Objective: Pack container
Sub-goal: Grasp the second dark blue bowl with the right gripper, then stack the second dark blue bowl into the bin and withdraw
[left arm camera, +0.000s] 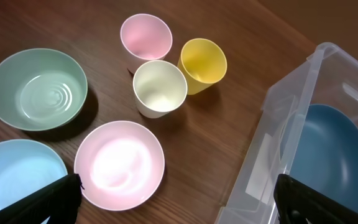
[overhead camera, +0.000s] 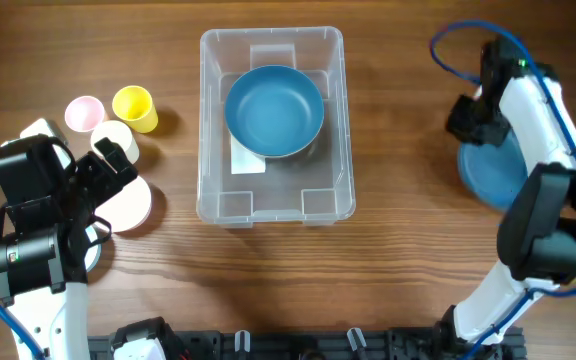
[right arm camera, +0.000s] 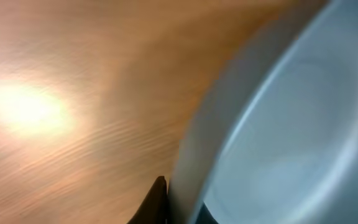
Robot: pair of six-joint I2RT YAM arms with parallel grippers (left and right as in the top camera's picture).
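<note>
The clear container stands mid-table with a dark blue bowl inside, over its white label. It also shows in the left wrist view, with that bowl in it. My left gripper is open and empty, hovering above a pink bowl; its fingers spread wide. My right gripper is at the far right on a second blue bowl. In the right wrist view its fingers straddle that bowl's rim, one outside and one inside.
Left of the container stand a pink cup, a cream cup and a yellow cup. A green bowl and a light blue bowl lie beside the pink bowl.
</note>
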